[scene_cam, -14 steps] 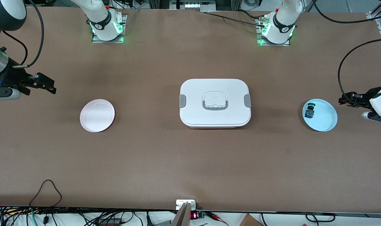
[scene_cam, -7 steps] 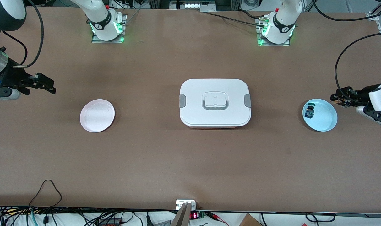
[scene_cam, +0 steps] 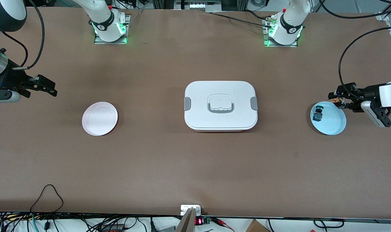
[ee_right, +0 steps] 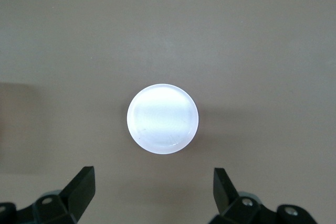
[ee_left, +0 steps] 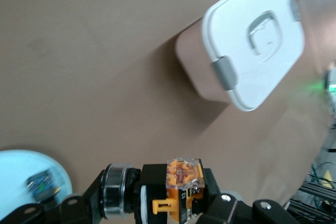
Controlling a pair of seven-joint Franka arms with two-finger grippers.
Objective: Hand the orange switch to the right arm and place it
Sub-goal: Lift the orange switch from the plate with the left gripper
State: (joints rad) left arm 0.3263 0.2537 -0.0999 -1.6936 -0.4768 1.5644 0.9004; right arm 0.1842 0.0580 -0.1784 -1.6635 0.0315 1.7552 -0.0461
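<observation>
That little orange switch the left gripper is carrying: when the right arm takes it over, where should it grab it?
Probably by the middle. The left gripper is shut on the orange switch lengthwise, with the round silver collar end against one finger. The open right gripper would best come in between, fingers closing across the black-and-orange body, clear of the left fingers.

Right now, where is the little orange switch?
The orange switch is pinched in the left gripper, up in the air over the edge of the blue plate at the left arm's end of the table.
</observation>
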